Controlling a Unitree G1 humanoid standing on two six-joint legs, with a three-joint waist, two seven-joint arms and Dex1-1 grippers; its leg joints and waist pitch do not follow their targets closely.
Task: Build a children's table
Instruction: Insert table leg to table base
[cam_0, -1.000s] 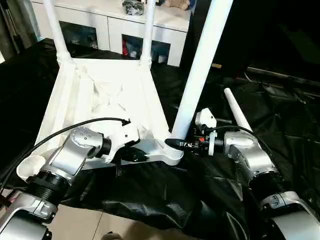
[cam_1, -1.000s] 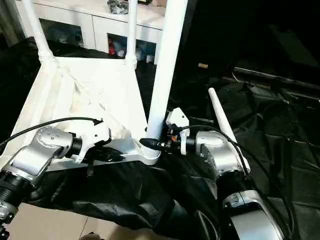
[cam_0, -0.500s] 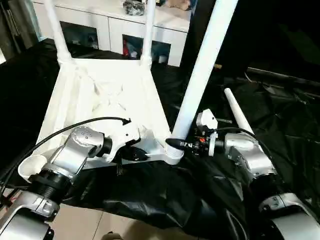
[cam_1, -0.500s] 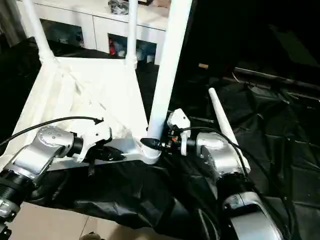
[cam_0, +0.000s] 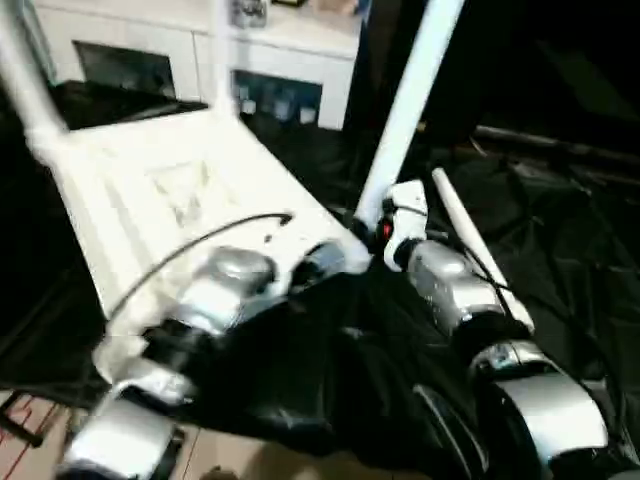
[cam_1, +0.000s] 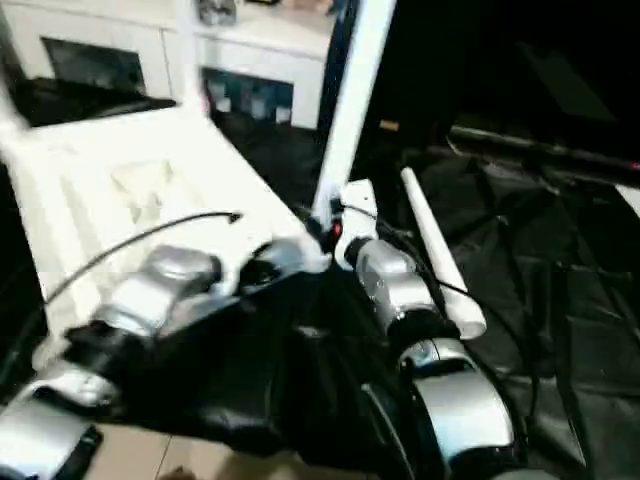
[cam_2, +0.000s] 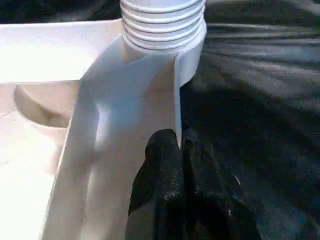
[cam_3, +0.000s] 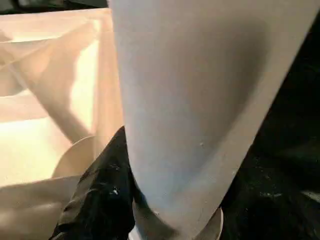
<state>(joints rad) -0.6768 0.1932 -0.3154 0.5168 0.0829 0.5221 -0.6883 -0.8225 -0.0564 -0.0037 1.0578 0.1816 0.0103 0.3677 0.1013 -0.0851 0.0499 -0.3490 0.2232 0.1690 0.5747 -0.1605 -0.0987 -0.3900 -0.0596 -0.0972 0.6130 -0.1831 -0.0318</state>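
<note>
On the black sheet, the upturned table top (cam_0: 180, 190) is pinched at its rim by the closed left gripper (cam_2: 175, 150), while at two o'clock the stiff, light, slippery leg (cam_0: 405, 110), best held low, is clasped by the closed right gripper (cam_3: 107, 200).

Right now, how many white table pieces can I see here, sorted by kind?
table top: 1
upright legs: 3
loose leg, lying on the black sheet: 1
Total: 5 pieces
</note>
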